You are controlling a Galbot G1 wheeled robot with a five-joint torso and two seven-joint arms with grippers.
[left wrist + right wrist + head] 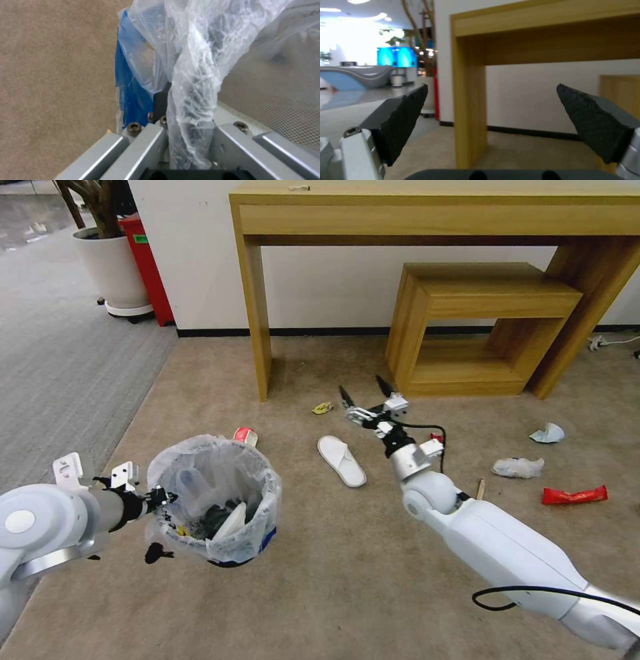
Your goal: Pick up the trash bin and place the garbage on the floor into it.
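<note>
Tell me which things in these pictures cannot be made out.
- Head view: contents of the trash bin, veiled by its crinkled bag.
- Head view: small yellow scrap, too small to identify.
- Left wrist view: left gripper fingertips, buried in plastic.

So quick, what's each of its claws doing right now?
Left gripper: shut on the trash bin rim, holding it up.
Right gripper: open, empty, above the floor.

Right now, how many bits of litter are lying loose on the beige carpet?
8, perhaps more hidden: red-white carton behind the trash bin, yellow scrap, white slipper, wooden stick, small red piece by the right gripper's wrist, two crumpled tissues, red wrapper far right.
</note>
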